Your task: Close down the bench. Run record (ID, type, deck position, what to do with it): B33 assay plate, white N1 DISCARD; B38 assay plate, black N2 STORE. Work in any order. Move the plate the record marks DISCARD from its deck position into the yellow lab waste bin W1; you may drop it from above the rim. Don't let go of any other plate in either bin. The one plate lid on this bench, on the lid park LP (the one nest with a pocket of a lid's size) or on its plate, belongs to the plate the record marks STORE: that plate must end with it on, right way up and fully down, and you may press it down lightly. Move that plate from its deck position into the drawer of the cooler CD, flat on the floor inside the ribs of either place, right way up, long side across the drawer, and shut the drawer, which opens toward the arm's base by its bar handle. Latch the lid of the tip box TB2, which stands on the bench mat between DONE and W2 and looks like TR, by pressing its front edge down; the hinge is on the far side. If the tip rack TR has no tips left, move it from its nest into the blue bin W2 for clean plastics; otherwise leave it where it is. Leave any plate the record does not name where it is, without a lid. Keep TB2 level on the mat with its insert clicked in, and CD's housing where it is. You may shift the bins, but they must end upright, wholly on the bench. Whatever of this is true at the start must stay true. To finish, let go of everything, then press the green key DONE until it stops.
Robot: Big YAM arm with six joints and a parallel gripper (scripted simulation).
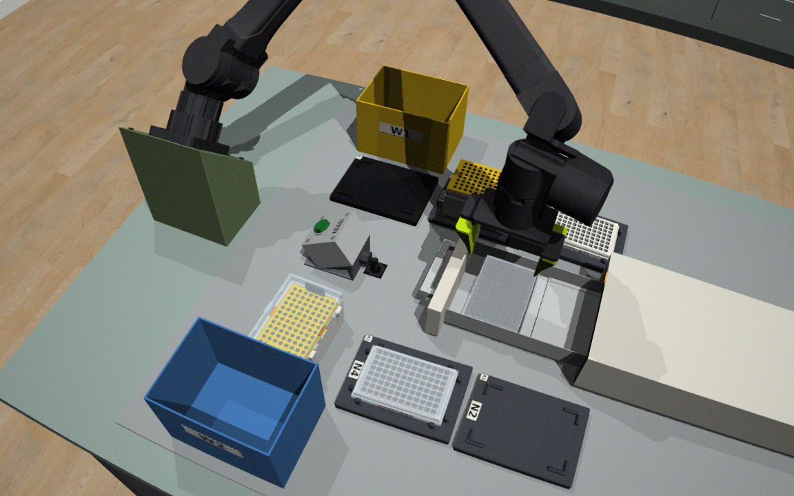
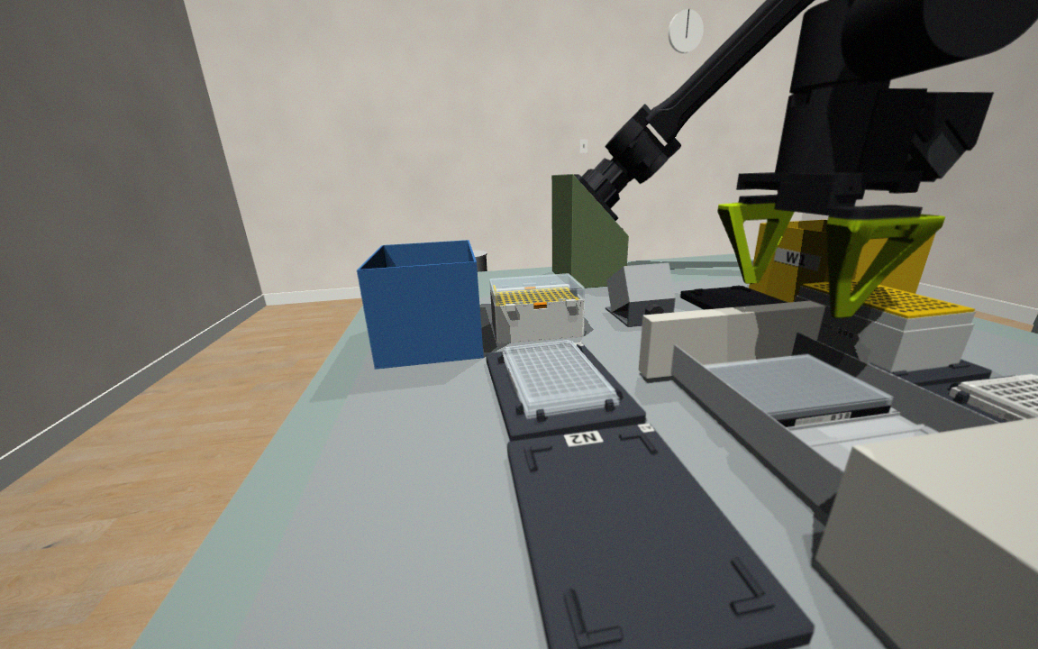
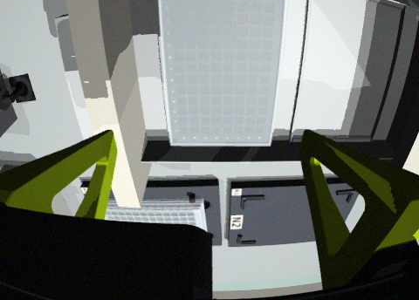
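Observation:
My gripper [image 1: 506, 255] [image 2: 798, 294] [image 3: 208, 139] is open and empty. It hangs a little above the open drawer [image 1: 498, 337] [image 2: 741, 424] of the cooler CD [image 1: 714, 345] [image 2: 974, 516]. A plate under a clear lid [image 1: 498, 293] [image 2: 796, 386] [image 3: 222, 62] lies flat in the drawer place nearest the cream front panel [image 1: 443, 295]. Nest N2 [image 1: 523, 425] [image 2: 635, 525] [image 3: 279, 219] is bare. A white plate [image 1: 591, 234] [image 2: 1023, 395] sits on a nest behind the drawer. The tip rack TR [image 1: 473, 176] [image 2: 894, 302] has a yellow top. TB2 [image 1: 298, 317] [image 2: 537, 310] stands on the mat.
The yellow bin W1 [image 1: 412, 117] [image 2: 918, 266] stands at the back and the blue bin W2 [image 1: 251, 450] [image 2: 422, 306] at the front left. A clear plate [image 1: 402, 382] [image 2: 555, 375] sits on N4. The green DONE key [image 1: 322, 225] is on its grey box. A bare black nest [image 1: 384, 188] lies before W1.

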